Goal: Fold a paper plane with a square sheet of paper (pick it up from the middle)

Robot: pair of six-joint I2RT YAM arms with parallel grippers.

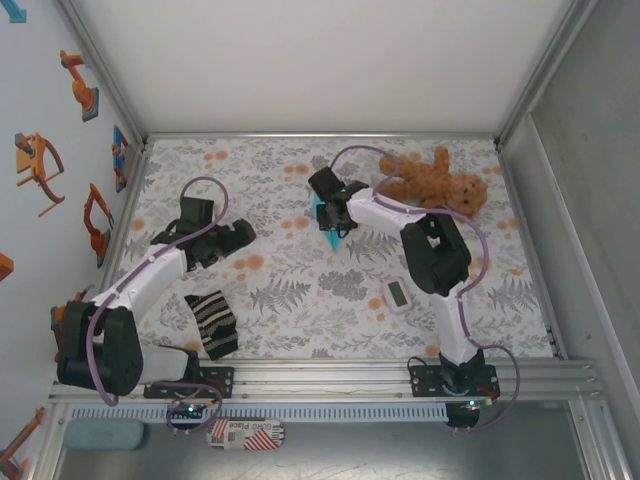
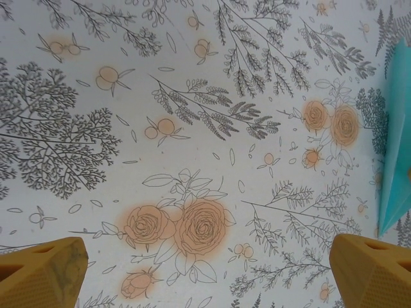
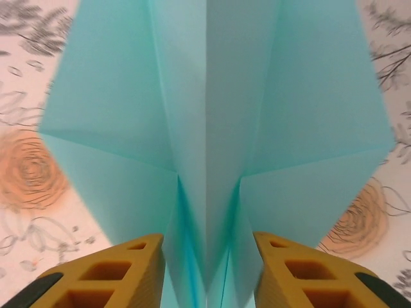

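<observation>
The square sheet of paper is folded into a light-blue paper plane (image 1: 332, 235) that lies on the floral table left of the teddy bear. My right gripper (image 1: 333, 215) is directly over it. In the right wrist view the paper plane (image 3: 212, 96) spreads its wings flat, and its centre fold rises between my right gripper (image 3: 209, 263). The yellow fingers (image 3: 115, 276) stand apart on either side of the splayed layers. My left gripper (image 2: 209, 263) hovers wide open over bare tablecloth, left of the paper plane's edge (image 2: 395, 141). In the top view the left gripper (image 1: 232, 240) is mid-left.
A brown teddy bear (image 1: 440, 185) lies at the back right, close behind the right arm. A black-and-cream striped cloth (image 1: 212, 322) sits near the left arm's base. A small white gadget (image 1: 397, 295) lies front centre-right. Metal frame rails border the table.
</observation>
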